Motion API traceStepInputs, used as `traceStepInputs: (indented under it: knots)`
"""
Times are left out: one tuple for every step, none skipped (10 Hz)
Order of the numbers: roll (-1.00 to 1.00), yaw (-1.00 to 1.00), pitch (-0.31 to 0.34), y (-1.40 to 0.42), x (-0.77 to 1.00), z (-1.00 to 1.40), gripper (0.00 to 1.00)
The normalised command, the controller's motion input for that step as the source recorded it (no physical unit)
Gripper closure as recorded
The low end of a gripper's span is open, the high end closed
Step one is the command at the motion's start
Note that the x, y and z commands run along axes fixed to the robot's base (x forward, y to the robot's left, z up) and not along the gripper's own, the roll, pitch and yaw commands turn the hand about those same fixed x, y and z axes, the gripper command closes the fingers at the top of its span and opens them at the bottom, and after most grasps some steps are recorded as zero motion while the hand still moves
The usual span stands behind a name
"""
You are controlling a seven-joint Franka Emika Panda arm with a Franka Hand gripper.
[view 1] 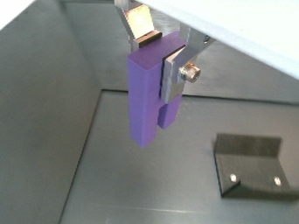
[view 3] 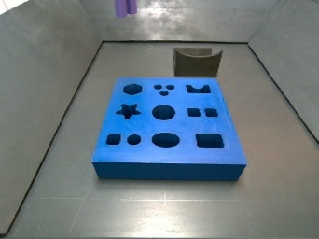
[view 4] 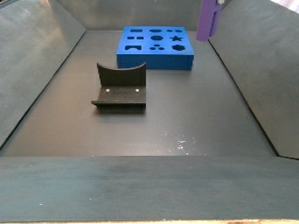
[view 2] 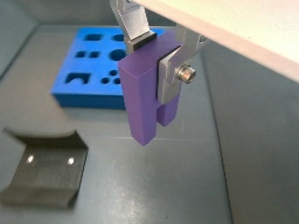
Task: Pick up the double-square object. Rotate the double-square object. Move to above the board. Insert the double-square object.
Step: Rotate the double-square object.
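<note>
The double-square object [view 1: 146,96] is a long lavender block hanging upright between my gripper's fingers; it also shows in a wrist view [view 2: 145,87]. My gripper [view 1: 158,54] is shut on its upper end, high above the floor; it also shows in a wrist view [view 2: 156,54]. In the side views only the block's lower end shows at the frame edge [view 3: 125,7] [view 4: 209,19]. The blue board [view 3: 166,126] lies flat on the floor with dark cutouts in its top; it also shows in a side view [view 4: 156,45] and a wrist view [view 2: 91,70], off to one side of the block.
The dark fixture [view 3: 196,62] stands beyond the board; it also shows in a side view [view 4: 121,87] and in both wrist views [view 1: 253,164] [view 2: 45,166]. Grey walls enclose the floor on all sides.
</note>
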Motion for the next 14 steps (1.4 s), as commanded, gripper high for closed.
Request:
traceStepInputs:
  knots:
    - [0.0,-1.0,0.008,0.0,0.04,-0.01,1.0]
    - [0.0,-1.0,0.011,0.0,0.03,-0.01,1.0]
    - [0.0,-1.0,0.014,0.0,0.03,-0.02,1.0]
    - [-0.01,-1.0,0.019,0.01,0.03,-0.02,1.0]
    - [-0.01,-0.96,0.022,0.01,0.03,-0.02,1.0]
    - [-0.01,-0.54,0.022,0.01,0.03,-0.02,1.0]
    - [-0.01,-0.4,0.022,0.01,0.03,-0.02,1.0]
    - [-0.01,-0.22,0.022,0.01,0.03,-0.02,1.0]
    - [0.0,-1.0,0.0,0.0,0.0,0.0,1.0]
    - [-0.01,-1.0,-0.001,0.0,0.0,0.0,1.0]
    - [-0.01,-1.0,-0.001,0.01,0.0,0.0,1.0]
    - [-0.01,-0.82,0.0,0.01,0.0,0.0,1.0]
    - [-0.01,-0.59,0.001,0.01,0.0,0.0,1.0]
    - [-0.01,-0.4,0.001,0.01,0.0,0.0,1.0]
